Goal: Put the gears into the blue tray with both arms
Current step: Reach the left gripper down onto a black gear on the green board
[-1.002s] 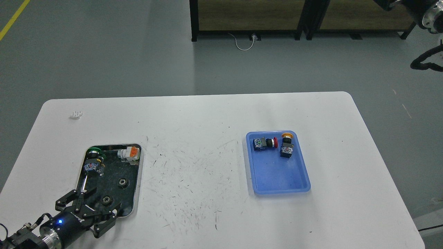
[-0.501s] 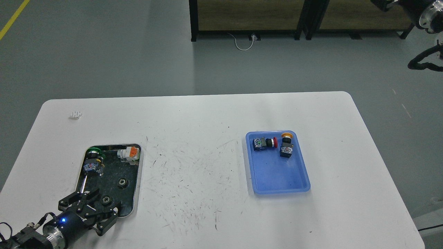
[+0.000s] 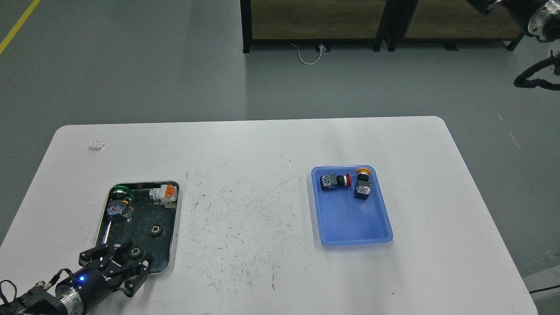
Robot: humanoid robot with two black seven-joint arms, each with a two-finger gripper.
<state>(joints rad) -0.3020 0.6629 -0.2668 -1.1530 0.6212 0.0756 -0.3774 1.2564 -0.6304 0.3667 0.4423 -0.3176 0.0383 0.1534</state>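
Neither gear has reached the blue tray (image 3: 352, 227) yet, so by the look of it the whole job is still ahead. Both gears lie in the steel tray (image 3: 173, 236) on the near left of the tabletop (image 3: 262, 148): the far gear (image 3: 154, 229) sits alone on the dark floor of that tray, and the near gear (image 3: 136, 251) is right at the tip of the left hand (image 3: 118, 262). That hand hovers over the tray's near end with its fingers spread around the near gear; whether they touch it I cannot tell, and nothing looks gripped. The blue tray, on the right of the tabletop, holds only two push-button switches at its far end, a red-capped switch (image 3: 334, 181) and a yellow-capped switch (image 3: 362, 183). The right arm (image 3: 536, 17) is raised at the far right corner, its hand partly out of sight.
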